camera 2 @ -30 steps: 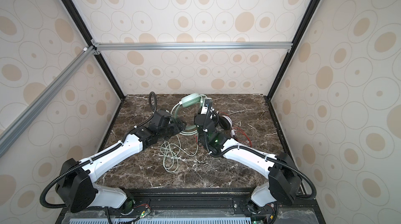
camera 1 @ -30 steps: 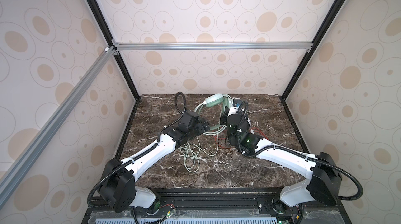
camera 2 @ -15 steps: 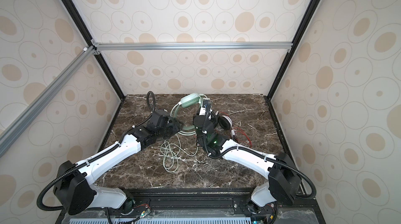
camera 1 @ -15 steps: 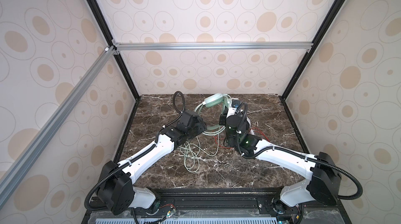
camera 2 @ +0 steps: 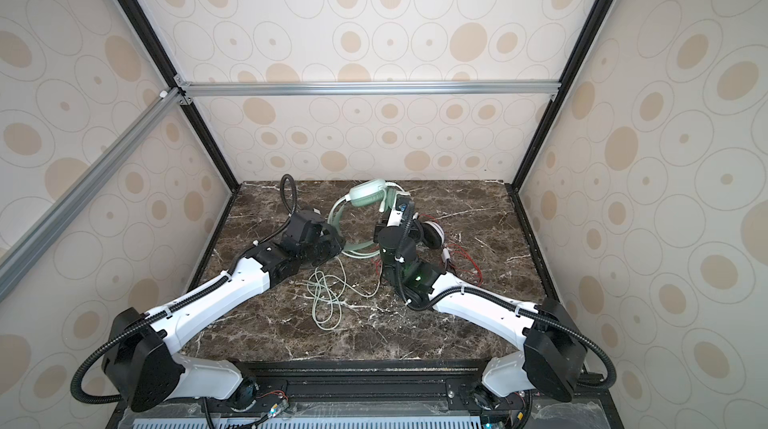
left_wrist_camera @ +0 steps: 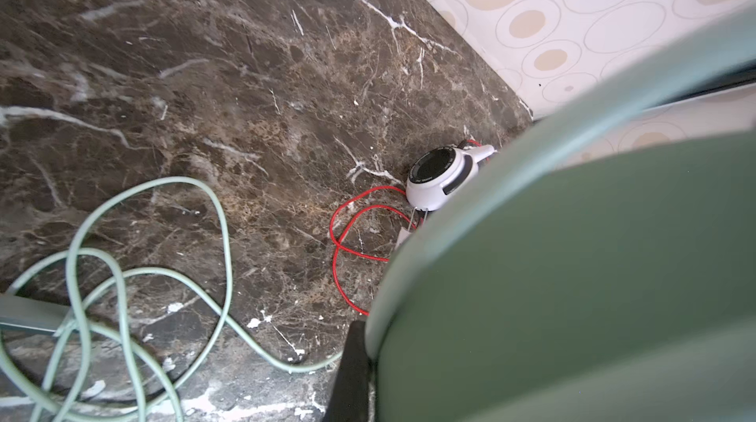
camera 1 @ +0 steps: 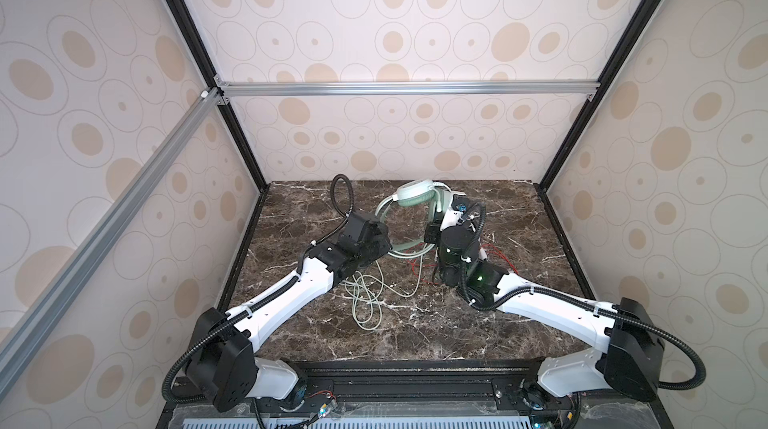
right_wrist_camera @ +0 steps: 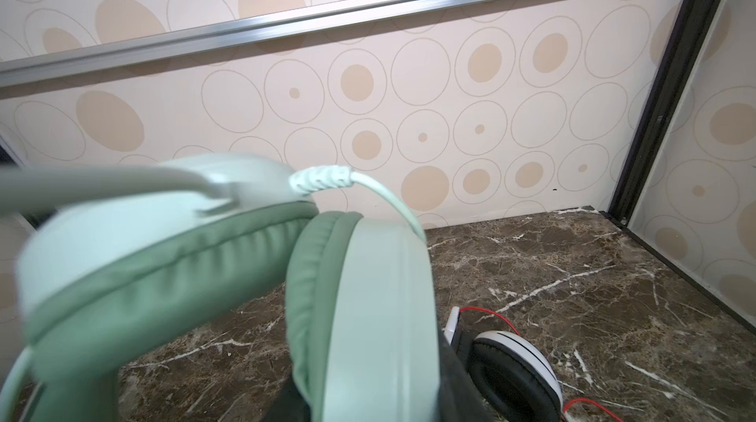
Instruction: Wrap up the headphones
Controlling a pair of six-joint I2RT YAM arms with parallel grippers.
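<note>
- The mint-green headset (camera 1: 413, 194) is held raised over the back of the counter (camera 1: 519, 215).
- The left claw (camera 1: 384, 246) is clenched on its headband; the right claw (camera 1: 439, 208) is clamped on one ear cup.
- Its pale green cable (camera 1: 368, 294) is left in loose loops on the counter.
- The white-and-black headset (camera 2: 432, 233) is seen lying near the right claw, its red cable (camera 2: 465, 258) spread alongside.

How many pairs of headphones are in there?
2. The mint-green headset is at the back middle of the table. The white-and-black headset lies on the table just right of it, partly hidden behind the right arm in both top views.
</note>
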